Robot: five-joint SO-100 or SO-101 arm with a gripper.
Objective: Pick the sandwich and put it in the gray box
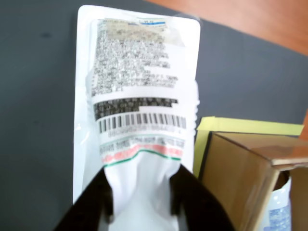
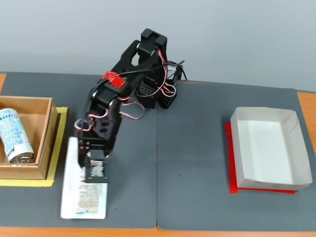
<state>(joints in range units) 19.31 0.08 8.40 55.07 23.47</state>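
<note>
The sandwich [image 1: 137,96] is a flat white wrapped package with black print and a barcode. In the fixed view it [image 2: 84,197] lies lengthwise on the dark mat at the front left. My gripper [image 1: 139,192] is shut on its near end, and the wrapper is creased between the black fingers [image 1: 185,202]. In the fixed view the gripper [image 2: 95,170] points down onto the package's upper half. I cannot tell whether the package is off the mat. The gray box [image 2: 264,148] is a pale, empty tray at the right, far from the gripper.
A brown wooden box [image 2: 24,170] stands just left of the sandwich on yellow tape [image 2: 57,148] and holds a white-and-teal can [image 2: 14,136]. Its corner [image 1: 236,178] shows close on the right in the wrist view. Red tape [image 2: 261,190] lies under the gray box.
</note>
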